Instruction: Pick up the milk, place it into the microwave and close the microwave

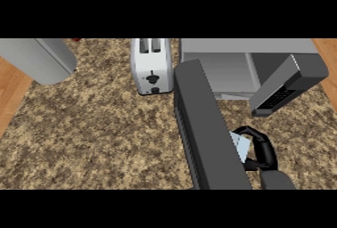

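While right hand [262, 151] grips milk [241, 147], open microwave door [207, 133] blocks left side; toaster [152, 66] behind.

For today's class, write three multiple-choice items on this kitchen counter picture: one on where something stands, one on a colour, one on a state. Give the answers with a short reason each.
1. Where does the toaster stand?
A. left of the microwave
B. inside the microwave
C. at the counter's near edge

2. What colour is the hand holding the milk?
A. white
B. black
C. red

3. What state is the microwave door in?
A. shut
C. taken off
B. open

Answers
1: A, the toaster stands on the counter beside the microwave, on its left.
2: B, the right hand curled round the pale milk carton is black.
3: B, the microwave door swings out toward the viewer, and the inside shows behind it.
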Tool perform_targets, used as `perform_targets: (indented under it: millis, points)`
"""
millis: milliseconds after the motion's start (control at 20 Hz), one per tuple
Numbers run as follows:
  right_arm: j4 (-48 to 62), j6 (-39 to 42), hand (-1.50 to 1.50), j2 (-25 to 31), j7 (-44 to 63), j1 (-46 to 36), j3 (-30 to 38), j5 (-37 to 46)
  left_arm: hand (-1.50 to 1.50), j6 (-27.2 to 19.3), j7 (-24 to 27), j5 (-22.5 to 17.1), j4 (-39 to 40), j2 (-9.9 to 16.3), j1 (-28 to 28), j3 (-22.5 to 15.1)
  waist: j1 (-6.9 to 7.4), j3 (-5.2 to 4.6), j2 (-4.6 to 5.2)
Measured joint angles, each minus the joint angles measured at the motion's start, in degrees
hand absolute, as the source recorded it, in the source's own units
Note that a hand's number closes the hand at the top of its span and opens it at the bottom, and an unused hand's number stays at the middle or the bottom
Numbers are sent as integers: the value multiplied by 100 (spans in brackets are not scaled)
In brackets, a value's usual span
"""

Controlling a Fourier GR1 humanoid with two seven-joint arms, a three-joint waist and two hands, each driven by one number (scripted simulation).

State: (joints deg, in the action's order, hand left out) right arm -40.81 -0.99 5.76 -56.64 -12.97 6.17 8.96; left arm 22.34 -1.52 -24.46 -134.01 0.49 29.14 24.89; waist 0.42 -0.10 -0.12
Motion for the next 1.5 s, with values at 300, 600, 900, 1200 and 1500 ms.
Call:
perform_targets:
  millis: [300,600,900,1200,1500]
  points:
    - [1014,500,150,509,-236,-865,259,-121,-150,131,70,-43,35,3,-7,4,93,19,38]
    - [1531,974,150,804,-185,-1440,278,-192,-150,208,117,-103,43,-22,11,48,114,21,43]
    - [1248,1200,150,728,-45,-1524,85,-241,-150,204,119,-201,49,-15,124,149,52,15,16]
    - [671,1092,150,473,344,-1650,-34,-297,-150,366,52,-458,106,51,188,467,16,10,2]
    - [439,711,150,229,937,-2179,-24,-283,-150,416,78,-357,279,26,-28,548,19,10,8]
